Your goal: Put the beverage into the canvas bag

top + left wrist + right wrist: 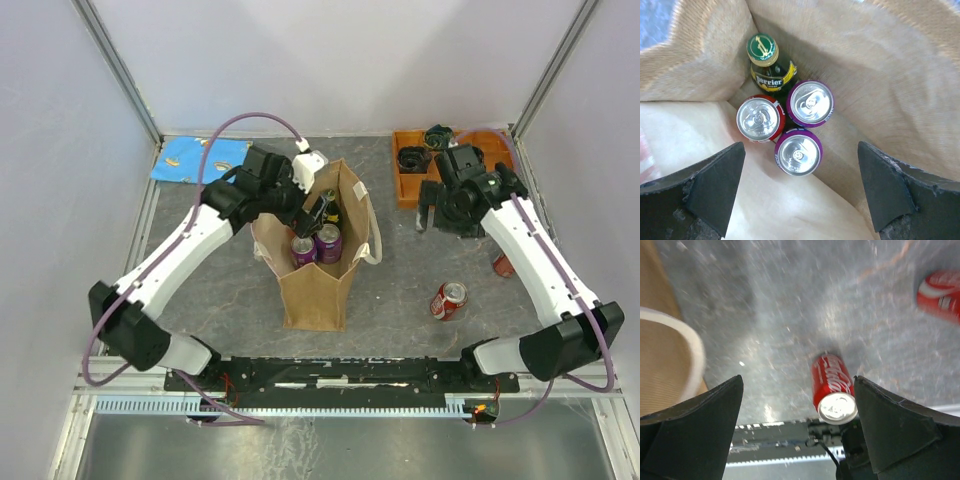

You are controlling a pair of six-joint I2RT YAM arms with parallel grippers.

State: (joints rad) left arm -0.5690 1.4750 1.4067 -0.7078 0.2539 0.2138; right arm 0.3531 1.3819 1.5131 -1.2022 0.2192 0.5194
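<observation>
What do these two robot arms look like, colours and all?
The left arm and right arm have white shells, black joints, a looping purple cable each. The left gripper and right gripper have two black, wedge-shaped, scuffed fingers.

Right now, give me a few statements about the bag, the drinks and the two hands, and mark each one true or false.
The bag holds a green bottle and three cans. True.
The left hand is shut on a can. False: it is open and empty, above the bag.
A red can lies on its side on the table. True.
The right hand is inside the bag. False: it is open, over the table.
</observation>
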